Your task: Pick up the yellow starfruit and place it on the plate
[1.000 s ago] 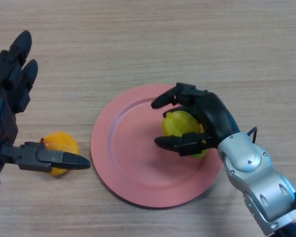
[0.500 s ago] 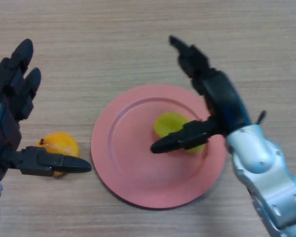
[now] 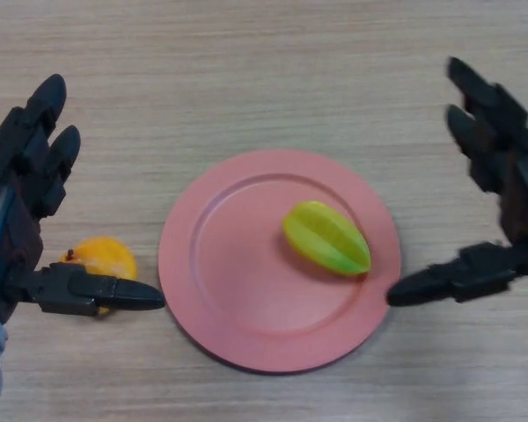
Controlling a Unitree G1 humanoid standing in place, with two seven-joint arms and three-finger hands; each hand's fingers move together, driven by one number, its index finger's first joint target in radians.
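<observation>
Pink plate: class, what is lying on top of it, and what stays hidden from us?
On the pink plate lies only the yellow starfruit, right of centre, untouched by either hand. The plate surface under the fruit is covered, so nothing can be told about that patch.

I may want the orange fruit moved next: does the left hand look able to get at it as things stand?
Probably yes. The left hand is open well above the orange fruit, its thumb hiding part of the fruit's near side from view. Nothing else stands between them on the table.

One yellow starfruit (image 3: 326,237); one pink plate (image 3: 220,290); one orange fruit (image 3: 101,258). Two black hands show: left hand (image 3: 22,202); right hand (image 3: 502,211).
</observation>
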